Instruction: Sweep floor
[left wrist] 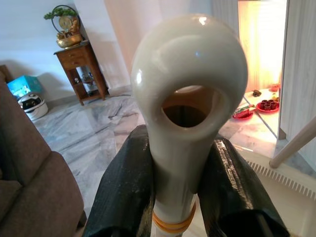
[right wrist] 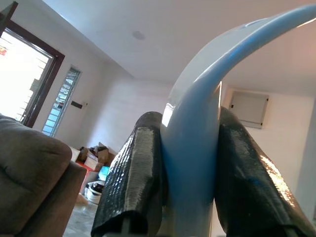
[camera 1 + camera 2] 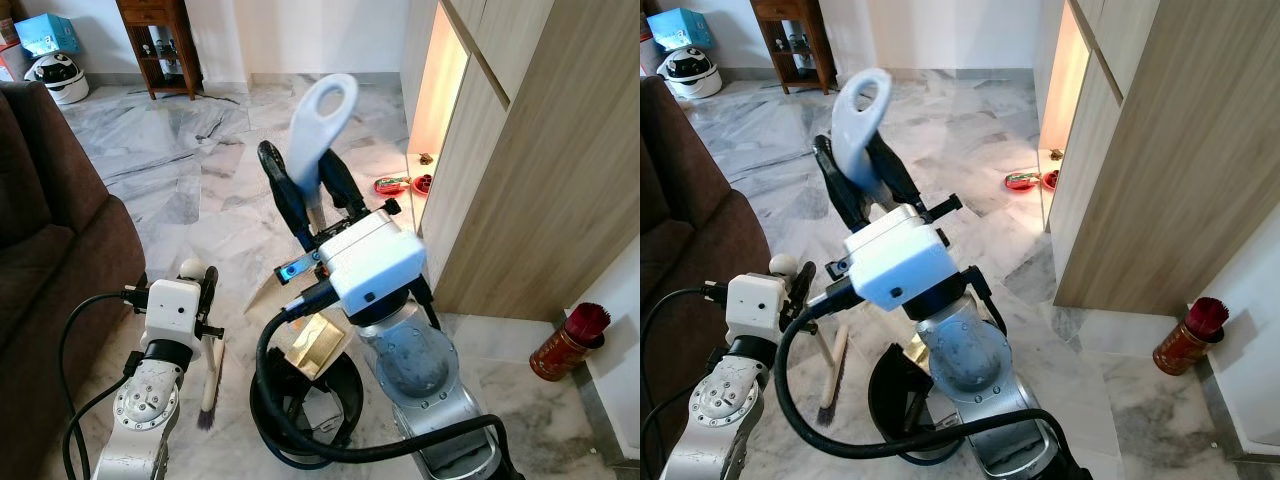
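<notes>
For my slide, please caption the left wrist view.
Left claw shut on the cream broom handle, facing a marble floor.

My two head eyes look forward and steeply down over both arms onto the marble floor [image 3: 200, 170]. Both share the brown sofa [image 3: 50, 230] on the left, the wood cabinet [image 3: 1160, 150] on the right, the far shelf [image 3: 160, 45] and the red tin [image 3: 1185, 340]; the right eye sees the same scene shifted a little leftward in frame. My left wrist camera sits very near its tool's fingers [image 1: 123, 192], looking level across the room toward that same far shelf [image 1: 79, 61] and the lit cabinet niche [image 1: 261, 44]. My right wrist camera, equally close to its fingers [image 2: 133, 182], tilts up at the ceiling [image 2: 148, 29] and a window [image 2: 24, 69].
</notes>
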`<state>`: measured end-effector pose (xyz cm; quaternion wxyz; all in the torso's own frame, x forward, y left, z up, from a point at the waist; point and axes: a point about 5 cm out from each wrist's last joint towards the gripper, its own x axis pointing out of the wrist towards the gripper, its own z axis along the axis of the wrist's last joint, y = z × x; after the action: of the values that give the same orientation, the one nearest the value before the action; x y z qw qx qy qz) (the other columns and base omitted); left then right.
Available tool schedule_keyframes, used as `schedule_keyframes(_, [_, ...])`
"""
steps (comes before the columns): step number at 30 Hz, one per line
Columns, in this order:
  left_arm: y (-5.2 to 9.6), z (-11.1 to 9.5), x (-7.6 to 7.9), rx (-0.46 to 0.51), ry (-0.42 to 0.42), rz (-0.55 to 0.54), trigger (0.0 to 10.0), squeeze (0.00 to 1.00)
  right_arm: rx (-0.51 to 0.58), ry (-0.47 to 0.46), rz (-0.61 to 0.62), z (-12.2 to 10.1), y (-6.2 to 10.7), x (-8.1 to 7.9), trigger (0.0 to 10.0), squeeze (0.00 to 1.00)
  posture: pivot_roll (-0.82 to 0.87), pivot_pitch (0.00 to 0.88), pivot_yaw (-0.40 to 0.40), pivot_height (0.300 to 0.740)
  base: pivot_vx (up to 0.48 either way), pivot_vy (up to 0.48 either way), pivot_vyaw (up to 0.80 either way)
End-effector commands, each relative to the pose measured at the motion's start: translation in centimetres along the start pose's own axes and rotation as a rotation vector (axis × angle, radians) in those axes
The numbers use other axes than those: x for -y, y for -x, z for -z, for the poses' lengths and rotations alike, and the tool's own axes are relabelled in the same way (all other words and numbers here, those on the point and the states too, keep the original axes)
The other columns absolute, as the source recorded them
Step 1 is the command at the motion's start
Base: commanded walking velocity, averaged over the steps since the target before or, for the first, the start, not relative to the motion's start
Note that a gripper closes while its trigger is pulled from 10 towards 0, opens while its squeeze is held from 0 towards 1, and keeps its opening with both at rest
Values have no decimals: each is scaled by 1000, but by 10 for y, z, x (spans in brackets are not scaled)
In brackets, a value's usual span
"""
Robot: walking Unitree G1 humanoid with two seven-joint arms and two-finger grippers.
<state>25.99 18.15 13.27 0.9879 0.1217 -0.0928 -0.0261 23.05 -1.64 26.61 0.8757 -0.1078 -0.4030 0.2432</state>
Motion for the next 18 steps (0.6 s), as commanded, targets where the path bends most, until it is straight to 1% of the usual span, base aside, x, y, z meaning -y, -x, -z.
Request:
schedule_keyframes(1, [-4,-8,-2,50,-19,1,10000,0,129,24,-5,-23,-5,1,10000,0,39,79,54,740,0,0,0])
schedule_keyframes(5, [-4,-8,-2,50,-19,1,10000,0,107,40,3,-19,-4,3,10000,0,42,81,53,740,0,0,0])
schedule_keyframes(11, [-4,-7,-2,48,-19,3,10000,0,62,73,52,-10,-3,15,10000,0,39,80,52,740,0,0,0])
schedule_keyframes(13, [-4,-7,-1,48,-19,3,10000,0,40,107,72,-5,-2,22,10000,0,39,80,52,740,0,0,0])
schedule_keyframes(14, [-4,-8,-1,48,-18,3,10000,0,15,139,111,0,-1,32,10000,0,39,80,52,740,0,0,0])
schedule_keyframes(16, [-4,-8,-1,49,-17,3,10000,0,3,157,135,2,0,38,10000,0,39,80,52,740,0,0,0])
schedule_keyframes(17, [-4,-8,0,48,-16,3,10000,0,-31,204,192,8,1,51,10000,0,36,80,52,740,0,0,0])
schedule_keyframes(18, [-4,-8,0,48,-15,3,10000,0,-41,219,213,10,2,57,10000,0,36,80,52,740,0,0,0])
